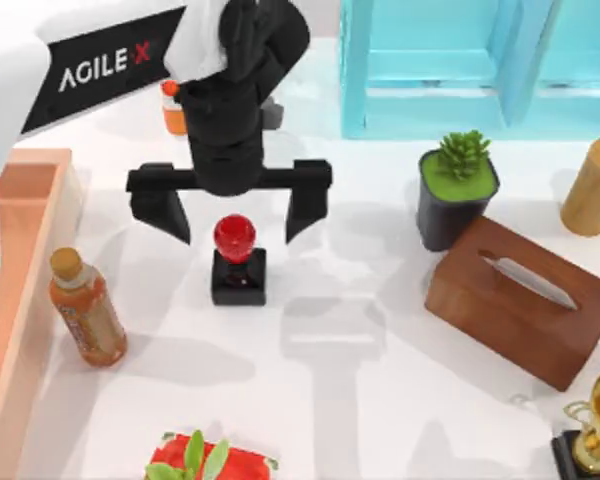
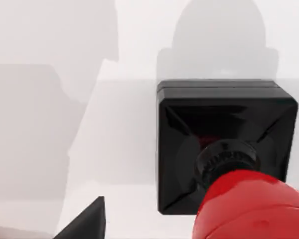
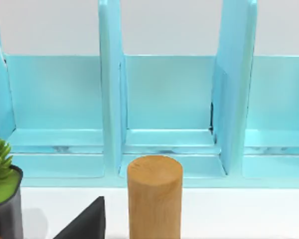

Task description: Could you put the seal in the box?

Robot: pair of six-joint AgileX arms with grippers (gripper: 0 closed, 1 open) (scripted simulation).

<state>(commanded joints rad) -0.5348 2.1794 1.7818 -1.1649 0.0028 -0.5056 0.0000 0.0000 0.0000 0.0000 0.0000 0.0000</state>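
Between open jaws, upright seal

Left pincer wide open, downward.

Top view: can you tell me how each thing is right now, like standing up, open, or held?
seal: upright on the table, not held.
left gripper: open, fingers either side of the red knob.
box: open-topped, at the table's left edge.
orange bottle: capped, standing beside the box.
tissue box: tissue poking from its slot.
potted plant: upright.
wooden cylinder: upright.
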